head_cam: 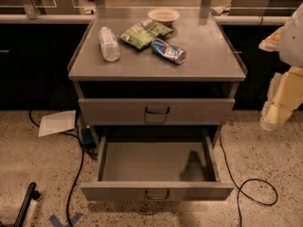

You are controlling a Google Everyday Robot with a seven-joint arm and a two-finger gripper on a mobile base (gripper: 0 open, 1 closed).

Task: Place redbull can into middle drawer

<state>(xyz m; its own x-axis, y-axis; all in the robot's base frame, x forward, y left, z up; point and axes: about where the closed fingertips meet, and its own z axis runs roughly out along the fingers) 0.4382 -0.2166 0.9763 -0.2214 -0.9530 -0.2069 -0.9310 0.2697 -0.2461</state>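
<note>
The redbull can (168,50) lies on its side on the grey cabinet top (203,63), right of centre, just right of the green snack bags. The middle drawer (142,162) is pulled fully out toward me, and I see nothing inside it but a shadow. Its front panel carries a small dark loop handle (156,194). My gripper (277,108) hangs at the right edge of the view, beside the cabinet and higher than its top. It is well away from the can and holds nothing that I can see.
A clear water bottle (109,44) lies on the top at the left, with green snack bags (144,33) and a tan bowl (164,16) behind the can. The upper drawer front (118,111) is shut. Cables (251,188), a paper sheet (57,122) and a dark pole (26,205) lie on the floor.
</note>
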